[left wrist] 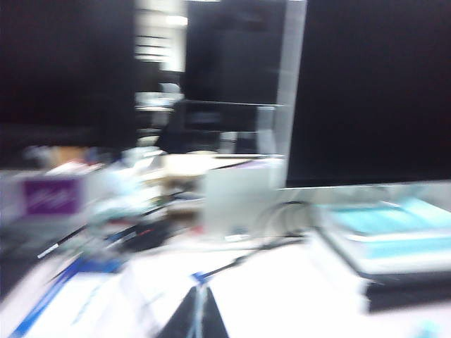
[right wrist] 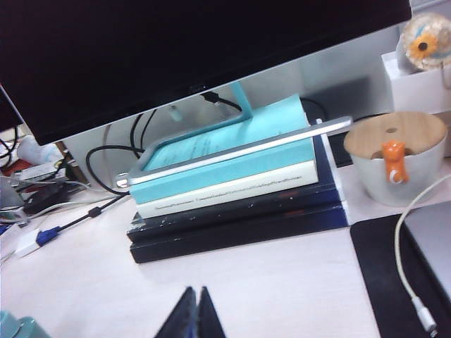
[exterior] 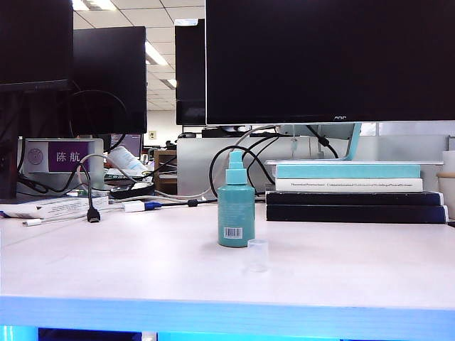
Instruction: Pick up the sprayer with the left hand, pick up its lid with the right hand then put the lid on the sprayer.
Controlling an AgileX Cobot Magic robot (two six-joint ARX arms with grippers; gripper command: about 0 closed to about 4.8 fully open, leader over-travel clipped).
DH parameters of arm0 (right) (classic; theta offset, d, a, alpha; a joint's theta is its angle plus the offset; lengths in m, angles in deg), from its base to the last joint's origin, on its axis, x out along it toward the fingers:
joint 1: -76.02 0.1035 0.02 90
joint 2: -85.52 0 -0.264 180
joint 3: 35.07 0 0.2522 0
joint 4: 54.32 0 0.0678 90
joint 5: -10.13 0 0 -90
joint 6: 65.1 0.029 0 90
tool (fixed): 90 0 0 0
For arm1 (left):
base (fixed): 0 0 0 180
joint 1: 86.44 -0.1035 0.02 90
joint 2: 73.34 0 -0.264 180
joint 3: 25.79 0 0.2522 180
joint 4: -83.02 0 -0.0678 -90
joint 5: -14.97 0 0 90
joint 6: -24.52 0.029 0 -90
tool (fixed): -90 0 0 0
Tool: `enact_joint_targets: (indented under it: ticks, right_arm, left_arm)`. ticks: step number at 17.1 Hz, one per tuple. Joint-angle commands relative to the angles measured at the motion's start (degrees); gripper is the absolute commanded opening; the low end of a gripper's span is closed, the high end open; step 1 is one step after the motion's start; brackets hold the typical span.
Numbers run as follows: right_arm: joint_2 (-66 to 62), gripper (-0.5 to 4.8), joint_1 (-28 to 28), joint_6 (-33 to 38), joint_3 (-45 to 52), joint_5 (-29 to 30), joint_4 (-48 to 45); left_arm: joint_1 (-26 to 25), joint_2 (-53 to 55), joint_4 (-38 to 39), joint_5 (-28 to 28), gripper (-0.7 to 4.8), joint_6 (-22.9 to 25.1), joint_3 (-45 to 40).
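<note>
Since both arms are far from their targets, nothing is picked up yet. Sprayer stands upright mid-table, uncapped; lid sits just beside it, nearer the table's front edge and slightly to the right, apart from the bottle.

Left gripper shows as dark fingertips pressed together, empty; its wrist view is heavily blurred and shows only a bit of the sprayer at the bottom right corner. Right gripper is also clenched, empty, over bare table in front of the book stack; a sliver of teal at that view's corner is probably the sprayer.

Risks:
- Jaws must spread before either grasp, or they will shove the targets.
- Lid is clear, tiny and light; a slight miss could flick it off the front edge.
- Sprayer is tall and narrow; a side bump could topple it, maybe onto the lid.

Readable text: nameplate reads "陈 航"; barcode label on the sprayer, digits too small; book spine print illegible.
</note>
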Motion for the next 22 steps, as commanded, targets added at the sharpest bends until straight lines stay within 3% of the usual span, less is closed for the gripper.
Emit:
enact_joint_targets:
  ticks: [1, 4, 7, 11, 13, 15, 18, 19, 20, 22]
  right_arm:
    - [-4.61, -0.02, 0.00, -0.35, -2.75, -0.42, -1.86]
    - [-16.39, -0.01, 0.02, -3.83, -7.69, 2.84, -6.80]
    - [-24.44, -0.01, 0.02, -5.38, -11.52, 8.28, -9.16]
    - [-35.89, -0.01, 0.04, -5.57, -13.79, 20.74, -13.31]
    - [-41.46, -0.01, 0.04, -9.57, -13.79, 26.73, -16.00]
    - [-45.29, -0.01, 0.28, -9.51, -13.79, 29.90, -18.56]
    - [-50.99, -0.01, 0.39, -9.40, -13.79, 36.83, -22.62]
    - [-53.02, -0.01, 0.42, -9.40, -13.79, 38.99, -24.28]
    - [-54.69, -0.01, 0.42, -9.35, -13.79, 39.93, -25.49]
    - [-57.79, -0.01, 0.42, -9.38, -13.79, 39.95, -27.52]
  left_arm:
    - [-0.02, 10.19, -6.56, -12.96, -0.05, 4.07, 4.83]
    - [-0.02, 30.58, -10.12, -21.27, 0.10, 7.85, 14.19]
    - [-0.37, 40.63, -16.24, -31.78, 0.81, 8.39, 17.55]
    - [-1.40, 50.77, -22.75, -41.51, 0.89, 11.26, 18.16]
    - [-2.75, 56.24, -25.33, -47.25, 0.89, 11.28, 18.16]
    - [-4.24, 60.11, -27.12, -51.65, 0.89, 12.33, 18.16]
    - [-4.74, 65.75, -29.55, -54.53, 0.90, 21.20, 18.16]
    - [-4.72, 67.01, -29.57, -54.45, 1.05, 22.47, 18.18]
    - [-4.57, 68.39, -29.62, -54.45, 1.54, 23.15, 18.25]
    - [-4.20, 71.25, -29.55, -54.42, 1.72, 23.23, 19.26]
